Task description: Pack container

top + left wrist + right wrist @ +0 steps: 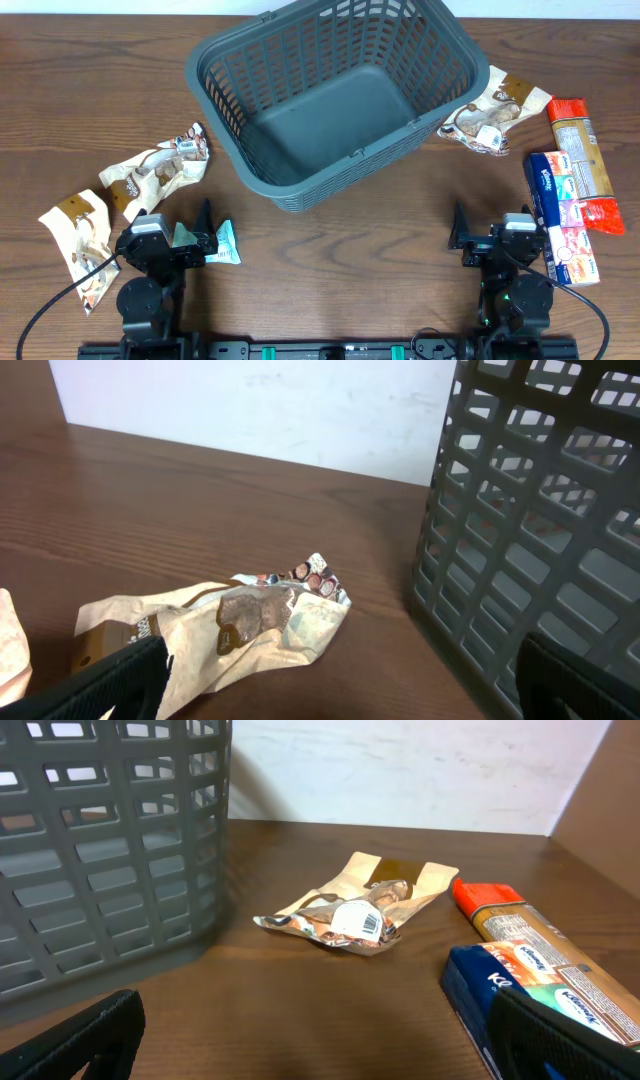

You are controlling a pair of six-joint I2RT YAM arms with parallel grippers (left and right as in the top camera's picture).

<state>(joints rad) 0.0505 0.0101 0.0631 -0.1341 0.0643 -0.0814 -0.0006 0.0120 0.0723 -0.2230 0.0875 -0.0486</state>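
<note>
**Now: both claws wide open, nothing packed**

Overhead, the container [225,110], a dark grey-blue basket with lattice walls, sits at the far middle of the table [340,250], turned at a slight angle. Its solid floor is bare.

The left claw [340,660] has its fingers spread fully apart and grips nothing. Its wrist view shows a beige snack pack [240,630] lying flat on the wood ahead, with the basket wall rising to the right of it. From overhead, a second beige pack [80,240] lies further left, and a small teal packet [228,243] lies just beside the left arm.

The right claw [315,1010] is likewise spread to its widest and empty. Ahead of it lies a crumpled beige pack [350,910], near the basket's right corner. To the right of that, a long orange-ended packet [515,925] lies just beside a blue box [540,990]; whether they touch is unclear. Both are well apart from the basket.
</note>
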